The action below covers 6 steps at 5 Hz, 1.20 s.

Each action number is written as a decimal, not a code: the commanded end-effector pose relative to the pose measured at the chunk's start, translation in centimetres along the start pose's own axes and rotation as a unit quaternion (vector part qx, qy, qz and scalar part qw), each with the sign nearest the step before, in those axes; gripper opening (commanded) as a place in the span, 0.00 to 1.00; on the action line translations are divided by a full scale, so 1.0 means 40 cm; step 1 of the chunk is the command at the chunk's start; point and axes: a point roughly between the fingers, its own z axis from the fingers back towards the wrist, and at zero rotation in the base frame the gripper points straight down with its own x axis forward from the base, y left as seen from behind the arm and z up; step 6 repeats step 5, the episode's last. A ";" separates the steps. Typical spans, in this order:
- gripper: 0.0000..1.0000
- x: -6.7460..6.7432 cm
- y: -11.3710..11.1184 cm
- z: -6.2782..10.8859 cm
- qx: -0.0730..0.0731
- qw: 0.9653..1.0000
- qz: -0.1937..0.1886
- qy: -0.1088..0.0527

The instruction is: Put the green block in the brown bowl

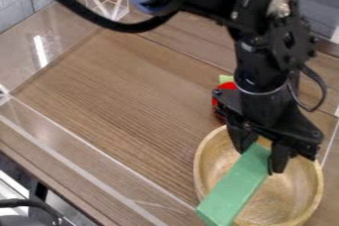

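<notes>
my claw (267,151) grips the flat mint-green slab block (240,191) by its top, tilted (near end overhanging) above the round light-brown wooden bowl (307,174), ready for dropping in.

One green block (243,192); one brown bowl (307,198); one red strawberry toy (227,99); one robot arm (265,42).

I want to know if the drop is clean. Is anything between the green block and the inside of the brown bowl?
Nothing visible is in the way. The green block hangs slanted from the gripper, its lower end sticking out past the brown bowl's near rim. The red toy sits outside, behind the bowl.
</notes>
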 end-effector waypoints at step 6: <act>0.00 0.004 -0.033 0.021 -0.003 1.000 0.013 0.004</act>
